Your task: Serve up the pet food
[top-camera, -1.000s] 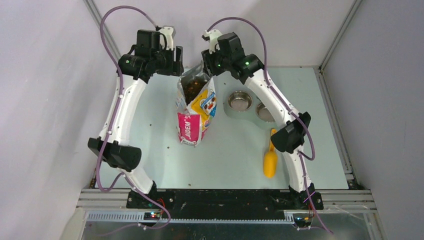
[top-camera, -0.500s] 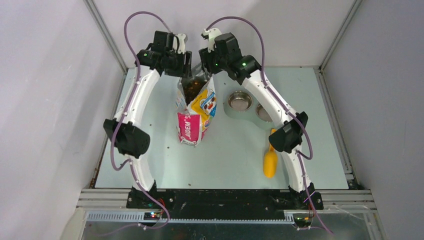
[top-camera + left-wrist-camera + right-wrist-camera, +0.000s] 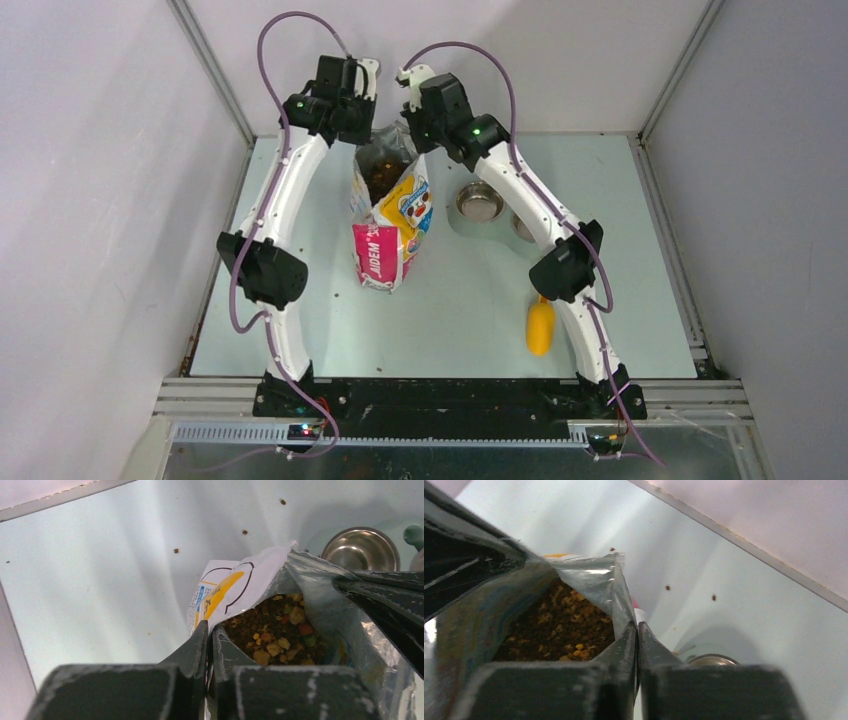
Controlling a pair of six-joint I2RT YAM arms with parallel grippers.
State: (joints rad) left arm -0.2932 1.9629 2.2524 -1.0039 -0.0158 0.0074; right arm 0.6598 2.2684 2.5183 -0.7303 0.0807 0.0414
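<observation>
The left end effector (image 3: 209, 630) and the right end effector (image 3: 637, 629) each pinched an opposite lip of the open bag (image 3: 385, 235). The pet food (image 3: 272, 635) lay inside, between and below them, with the bowl (image 3: 480, 203) nearer the right arm.

Glossy yellow, white and pink cartoon-printed bag (image 3: 383, 245), silver inside; dark-brown kibble pellets (image 3: 260, 627) flecked tan, red, green; yellow plastic scoop (image 3: 540, 328).

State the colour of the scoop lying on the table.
The scoop is yellow, seen best in the top external view.
</observation>
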